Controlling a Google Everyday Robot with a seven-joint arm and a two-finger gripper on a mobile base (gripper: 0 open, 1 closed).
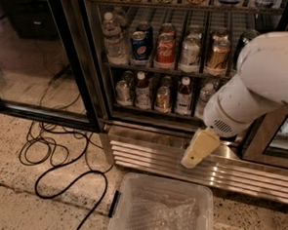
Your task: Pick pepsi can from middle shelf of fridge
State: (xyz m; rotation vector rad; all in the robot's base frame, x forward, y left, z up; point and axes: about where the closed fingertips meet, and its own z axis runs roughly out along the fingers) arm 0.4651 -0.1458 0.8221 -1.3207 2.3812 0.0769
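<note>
The pepsi can point(139, 45), blue with a round logo, stands at the front of a lane on the middle shelf point(155, 66) of the fridge point(94, 66), between a water bottle point(112, 38) and a red Coca-Cola can point(165, 49). The fridge door stands open to the left. My gripper point(197, 149), a cream-coloured piece at the end of the white arm point(250, 88), hangs low in front of the ribbed steel base grille point(146, 153), below and to the right of the pepsi can and well apart from it.
Small bottles point(142, 90) and cans fill the rack below the cans. A clear plastic bin point(159, 211) sits on the floor in front of the grille. Black cables point(53, 156) loop on the speckled floor at left. The open glass door point(28, 60) stands to the left.
</note>
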